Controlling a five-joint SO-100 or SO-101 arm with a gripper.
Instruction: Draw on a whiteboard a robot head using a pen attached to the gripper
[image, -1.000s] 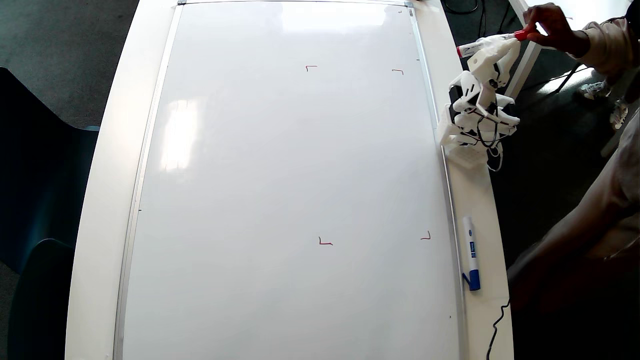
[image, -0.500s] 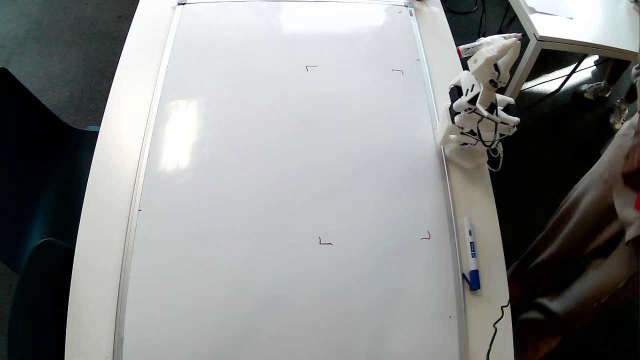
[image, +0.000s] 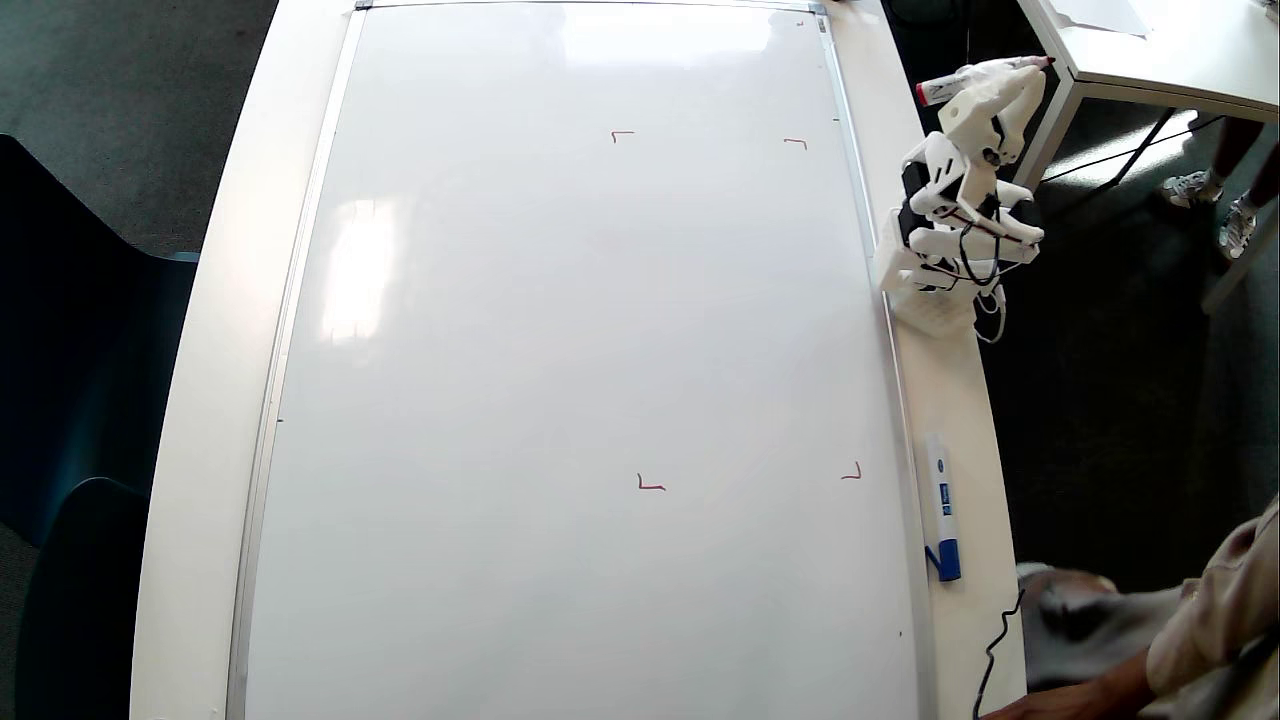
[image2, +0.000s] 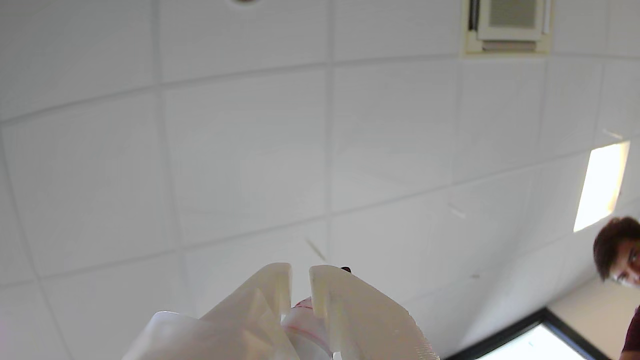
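The whiteboard lies flat and fills most of the overhead view. It bears only four small red corner marks, such as one at the upper middle and one at the lower right. No robot head outline shows on it. The white arm sits folded off the board's right edge. Its gripper is shut on the pen, held in the air beyond the board's upper right. The wrist view faces the ceiling. There the gripper shows the pen between its fingers.
A white marker with a blue cap lies on the table strip right of the board. A second white table stands at the upper right. A seated person is at the lower right, and dark chairs at the left.
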